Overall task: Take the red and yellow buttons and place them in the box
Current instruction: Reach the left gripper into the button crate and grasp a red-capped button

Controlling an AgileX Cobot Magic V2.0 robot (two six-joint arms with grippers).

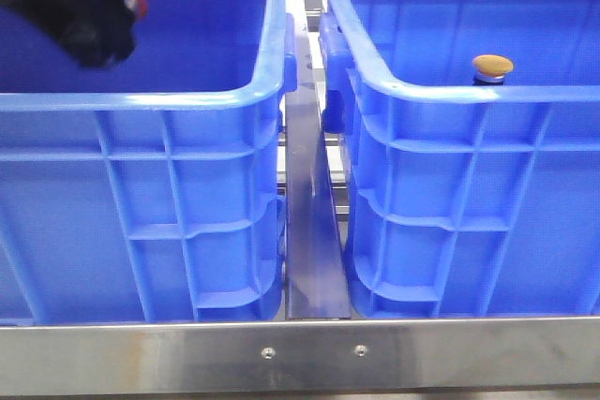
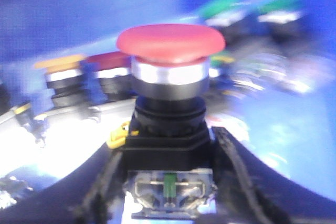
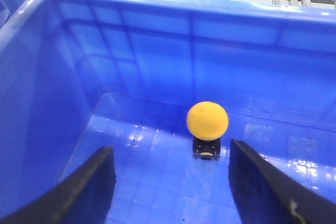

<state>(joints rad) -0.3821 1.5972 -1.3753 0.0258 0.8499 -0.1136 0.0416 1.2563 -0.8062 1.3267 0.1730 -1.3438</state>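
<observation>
Two big bright-blue plastic crates are set side by side behind a shiny steel rail (image 1: 309, 353), with a thin metal strip (image 1: 314, 231) between them. The left crate (image 1: 141, 203) is the landmark.

Above the left crate's back corner, the left gripper (image 2: 168, 182) is seen, and its black fingers (image 2: 236, 177) are clamped on the dark square base of the red mushroom-head push button (image 2: 170, 43). Below it, inside the same crate, more buttons in yellow, red and green are seen as a blur (image 2: 79, 77).

To the right of the left crate stands the right crate (image 1: 469, 213). The yellow-orange domed push button (image 3: 207, 120) is standing upright on its floor. The right gripper (image 3: 170, 187) is held above it with its fingers wide apart and nothing between them.

The red button seems to be mid-carry. Next, it likely must be moved over to the right crate, lowered and let go.
</observation>
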